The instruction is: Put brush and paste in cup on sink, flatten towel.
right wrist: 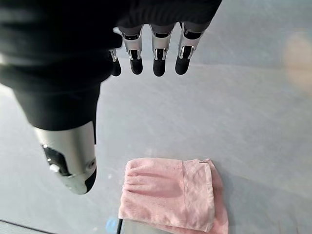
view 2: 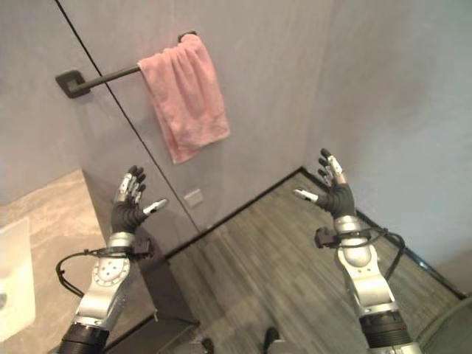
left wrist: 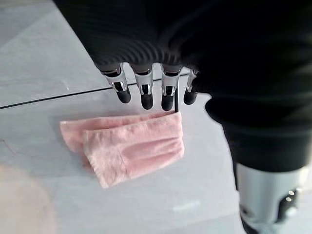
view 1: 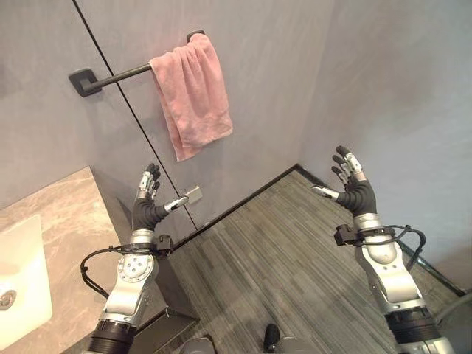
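Note:
A pink towel (view 1: 192, 92) hangs bunched and folded at the right end of a dark wall rail (view 1: 118, 77); it also shows as the towel (left wrist: 129, 146) and the towel (right wrist: 170, 195) in the wrist views. My left hand (view 1: 147, 203) is raised below the towel with straight fingers, holding nothing. My right hand (view 1: 352, 184) is raised farther right, off the towel, fingers spread and empty. Both hands are well apart from the towel.
A marble counter (view 1: 70, 214) with a white sink basin (view 1: 22, 273) lies at the lower left. Grey walls meet at a corner (view 1: 299, 164), above a striped grey floor (view 1: 280, 265). A small wall plate (view 1: 194, 195) sits near my left thumb.

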{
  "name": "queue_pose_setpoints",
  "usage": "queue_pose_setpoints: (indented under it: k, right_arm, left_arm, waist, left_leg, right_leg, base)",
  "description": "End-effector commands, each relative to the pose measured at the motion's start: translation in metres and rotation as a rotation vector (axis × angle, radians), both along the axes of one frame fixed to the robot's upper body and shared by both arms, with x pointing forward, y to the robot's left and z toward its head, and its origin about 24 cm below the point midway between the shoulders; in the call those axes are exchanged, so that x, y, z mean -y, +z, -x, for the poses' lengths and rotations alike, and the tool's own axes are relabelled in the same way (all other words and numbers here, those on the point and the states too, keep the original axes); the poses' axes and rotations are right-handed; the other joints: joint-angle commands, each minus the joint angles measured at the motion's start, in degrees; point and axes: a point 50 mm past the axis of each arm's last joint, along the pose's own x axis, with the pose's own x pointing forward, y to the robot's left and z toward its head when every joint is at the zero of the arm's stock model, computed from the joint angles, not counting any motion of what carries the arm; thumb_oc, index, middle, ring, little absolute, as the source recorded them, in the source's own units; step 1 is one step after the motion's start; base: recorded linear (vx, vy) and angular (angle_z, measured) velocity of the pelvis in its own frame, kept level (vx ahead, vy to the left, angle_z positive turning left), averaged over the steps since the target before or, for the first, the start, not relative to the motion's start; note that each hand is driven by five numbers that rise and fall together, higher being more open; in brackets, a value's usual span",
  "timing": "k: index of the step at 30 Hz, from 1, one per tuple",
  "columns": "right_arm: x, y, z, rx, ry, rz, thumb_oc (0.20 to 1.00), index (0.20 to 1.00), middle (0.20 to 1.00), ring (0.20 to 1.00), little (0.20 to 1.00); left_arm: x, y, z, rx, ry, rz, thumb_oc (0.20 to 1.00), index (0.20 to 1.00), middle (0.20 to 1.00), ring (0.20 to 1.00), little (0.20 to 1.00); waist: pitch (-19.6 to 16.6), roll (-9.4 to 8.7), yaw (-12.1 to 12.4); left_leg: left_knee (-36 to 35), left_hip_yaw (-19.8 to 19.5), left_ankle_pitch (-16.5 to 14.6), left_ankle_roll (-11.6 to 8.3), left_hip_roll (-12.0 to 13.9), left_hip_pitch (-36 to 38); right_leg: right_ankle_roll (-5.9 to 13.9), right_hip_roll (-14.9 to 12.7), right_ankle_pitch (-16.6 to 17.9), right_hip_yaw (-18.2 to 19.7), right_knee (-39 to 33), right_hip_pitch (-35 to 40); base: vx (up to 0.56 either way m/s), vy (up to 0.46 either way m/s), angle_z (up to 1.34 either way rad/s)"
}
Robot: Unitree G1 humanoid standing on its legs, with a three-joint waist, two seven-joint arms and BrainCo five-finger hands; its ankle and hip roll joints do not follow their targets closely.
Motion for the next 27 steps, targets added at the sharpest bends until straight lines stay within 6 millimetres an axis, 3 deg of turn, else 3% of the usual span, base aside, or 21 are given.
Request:
queue_pose_setpoints:
  k: [1, 3, 5, 7, 8, 9, 10, 11, 12, 13, 14, 17, 19, 21, 24, 26, 27]
  right_arm:
    - [-0.004, 0.023, -0.001, 0.111, 0.038, -0.033, 1.000, 1.000, 1.000, 1.000, 1.000]
    - [-0.006, 0.018, -0.001, 0.097, 0.035, -0.050, 1.000, 1.000, 1.000, 1.000, 1.000]
    - [-0.008, 0.014, 0.000, 0.078, 0.045, -0.053, 1.000, 1.000, 1.000, 1.000, 1.000]
    - [-0.011, 0.012, -0.001, 0.067, 0.056, -0.042, 1.000, 1.000, 1.000, 1.000, 1.000]
    - [-0.011, 0.012, -0.001, 0.067, 0.056, -0.042, 1.000, 1.000, 1.000, 1.000, 1.000]
    - [-0.011, 0.010, 0.000, 0.059, 0.053, -0.036, 1.000, 1.000, 1.000, 1.000, 1.000]
    - [-0.012, 0.009, 0.001, 0.055, 0.054, -0.030, 1.000, 1.000, 1.000, 1.000, 1.000]
    - [-0.012, 0.009, 0.001, 0.055, 0.054, -0.030, 1.000, 1.000, 1.000, 1.000, 1.000]
    - [-0.013, 0.011, -0.002, 0.062, 0.059, -0.028, 1.000, 1.000, 1.000, 1.000, 1.000]
    - [-0.013, 0.013, -0.004, 0.067, 0.063, -0.024, 1.000, 1.000, 1.000, 1.000, 1.000]
    - [-0.014, 0.015, -0.005, 0.070, 0.065, -0.015, 1.000, 1.000, 1.000, 1.000, 1.000]
    - [-0.017, 0.018, -0.009, 0.073, 0.089, 0.001, 1.000, 1.000, 1.000, 1.000, 1.000]
    - [-0.021, 0.020, -0.011, 0.077, 0.114, 0.007, 1.000, 1.000, 1.000, 1.000, 1.000]
    - [-0.022, 0.020, -0.011, 0.078, 0.116, -0.002, 1.000, 1.000, 1.000, 1.000, 1.000]
    - [-0.018, 0.024, -0.010, 0.099, 0.100, -0.010, 1.000, 1.000, 1.000, 1.000, 1.000]
    - [-0.015, 0.025, -0.009, 0.102, 0.085, -0.010, 1.000, 1.000, 1.000, 1.000, 1.000]
    - [-0.011, 0.026, -0.007, 0.111, 0.062, -0.012, 1.000, 1.000, 1.000, 1.000, 1.000]
  left_arm:
    - [-0.016, 0.025, 0.002, 0.114, 0.022, -0.024, 1.000, 1.000, 1.000, 1.000, 1.000]
    - [-0.017, 0.019, 0.006, 0.092, 0.026, -0.024, 1.000, 1.000, 1.000, 1.000, 1.000]
    - [-0.019, 0.018, 0.009, 0.080, 0.021, -0.040, 1.000, 1.000, 1.000, 1.000, 1.000]
    - [-0.023, 0.019, 0.010, 0.076, 0.025, -0.058, 1.000, 1.000, 1.000, 1.000, 1.000]
    - [-0.023, 0.019, 0.010, 0.076, 0.026, -0.058, 1.000, 1.000, 1.000, 1.000, 1.000]
    - [-0.023, 0.020, 0.008, 0.075, 0.024, -0.073, 1.000, 1.000, 1.000, 1.000, 1.000]
    - [-0.023, 0.019, 0.006, 0.072, 0.021, -0.087, 1.000, 1.000, 1.000, 1.000, 1.000]
    - [-0.023, 0.019, 0.006, 0.072, 0.021, -0.087, 1.000, 1.000, 1.000, 1.000, 1.000]
    - [-0.023, 0.020, 0.005, 0.075, 0.020, -0.082, 1.000, 1.000, 1.000, 1.000, 1.000]
    - [-0.022, 0.021, 0.005, 0.080, 0.015, -0.076, 1.000, 1.000, 1.000, 1.000, 1.000]
    - [-0.021, 0.022, 0.005, 0.085, 0.012, -0.075, 1.000, 1.000, 1.000, 1.000, 1.000]
    - [-0.023, 0.022, 0.007, 0.087, 0.018, -0.080, 1.000, 1.000, 1.000, 1.000, 1.000]
    - [-0.028, 0.020, 0.009, 0.080, 0.044, -0.075, 1.000, 1.000, 1.000, 1.000, 1.000]
    - [-0.026, 0.021, 0.007, 0.085, 0.044, -0.061, 1.000, 1.000, 1.000, 1.000, 1.000]
    - [-0.022, 0.022, 0.004, 0.091, 0.036, -0.041, 1.000, 1.000, 1.000, 1.000, 1.000]
    - [-0.020, 0.023, 0.002, 0.093, 0.031, -0.030, 1.000, 1.000, 1.000, 1.000, 1.000]
    - [-0.016, 0.024, -0.001, 0.094, 0.017, -0.017, 1.000, 1.000, 1.000, 1.000, 1.000]
  waist:
    - [-2.06, 0.63, -0.02]
    - [-3.18, 1.36, 0.70]
    - [-3.48, 2.05, 0.84]
    - [-2.97, 2.55, 0.94]
    - [-3.09, 2.27, 0.98]
    - [-2.48, 2.08, 0.50]
    - [-2.55, 1.92, -0.09]
    - [-2.55, 1.87, -0.02]
    - [-2.71, 2.54, 0.57]
    - [-2.75, 3.01, 0.99]
    - [-2.79, 2.96, 1.20]
    - [-2.82, 2.38, 1.12]
    - [-3.60, 1.73, 1.68]
    - [-4.02, 1.37, 1.40]
    - [-3.48, 0.89, 0.81]
    - [-3.19, 0.71, 0.31]
    - [-2.52, 0.37, -0.58]
  left_leg:
    - [-8.71, -0.46, -9.09, 2.29, -0.06, 4.47]
    - [-13.39, -3.49, -11.18, 4.15, -2.33, 5.91]
    - [-17.79, -5.13, -10.27, 5.56, -2.46, 7.39]
    - [-20.20, -7.08, -9.23, 6.90, -2.67, 8.44]
    - [-20.44, -7.00, -9.03, 7.02, -3.03, 8.36]
    - [-20.74, -8.13, -8.75, 7.43, -3.05, 8.87]
    - [-21.57, -10.40, -7.70, 7.48, -2.84, 8.78]
    - [-21.71, -10.34, -7.66, 7.48, -2.86, 8.88]
    - [-22.52, -11.41, -7.29, 6.74, -1.53, 8.36]
    - [-22.56, -11.97, -7.31, 6.41, -0.84, 8.18]
    - [-22.59, -12.87, -7.49, 6.07, -0.67, 8.16]
    - [-23.03, -13.71, -8.28, 4.74, 0.62, 9.54]
    - [-23.64, -13.76, -7.77, 3.20, 3.07, 10.14]
    - [-23.51, -15.58, -6.06, 1.96, 6.67, 9.46]
    - [-20.27, -17.96, -4.23, 1.49, 9.09, 7.04]
    - [-18.49, -17.57, -3.14, 1.83, 9.54, 5.57]
    - [-15.99, -12.51, -1.40, 2.12, 10.39, 3.26]
  right_leg:
    - [6.70, 1.83, -8.89, -1.48, -0.61, 4.93]
    - [6.90, 2.25, -9.15, -1.33, 0.50, 4.75]
    - [7.07, 2.17, -9.52, -1.75, 6.49, 3.11]
    - [9.32, 1.26, -8.92, -0.72, 16.28, -1.06]
    - [9.47, 0.78, -9.37, -0.52, 17.28, -1.72]
    - [11.72, 0.65, -7.95, 2.21, 22.05, -3.65]
    - [12.61, 0.58, -7.45, 8.56, 24.01, -5.19]
    - [12.61, 0.57, -7.55, 8.64, 24.10, -5.22]
    - [10.95, -2.05, -9.62, 11.10, 18.41, -4.62]
    - [10.56, -3.07, -8.86, 11.44, 14.79, -4.75]
    - [10.70, -4.07, -7.53, 12.95, 11.24, -5.72]
    - [12.63, -3.29, -4.02, 17.48, 4.68, -6.92]
    - [12.49, -2.48, -4.21, 16.92, 4.73, -6.56]
    - [11.18, 0.39, -6.32, 17.04, 6.36, -6.68]
    - [9.24, 2.41, -8.88, 15.00, 7.88, -5.31]
    - [8.52, 2.73, -9.78, 14.15, 8.17, -4.39]
    - [7.49, 2.48, -10.94, 11.91, 8.24, -2.70]
  base:
    - [0.00, 0.117, 0.24]
    - [0.05, 0.108, 0.45]
    - [0.05, 0.102, 0.35]
    - [0.00, 0.085, -0.12]
    - [-0.02, 0.027, -0.32]
    - [-0.05, -0.053, 0.01]
    - [-0.04, -0.059, 0.20]
    - [-0.06, -0.178, 0.60]
    - [-0.02, -0.196, 0.77]
    - [0.00, -0.285, 0.58]
    - [0.07, -0.256, 0.20]
    - [0.10, -0.287, 0.06]
    - [0.12, -0.411, 0.22]
    - [0.13, -0.491, 0.24]
    - [0.12, -0.432, 0.50]
    - [0.09, -0.279, 0.55]
    - [0.05, -0.246, 0.77]
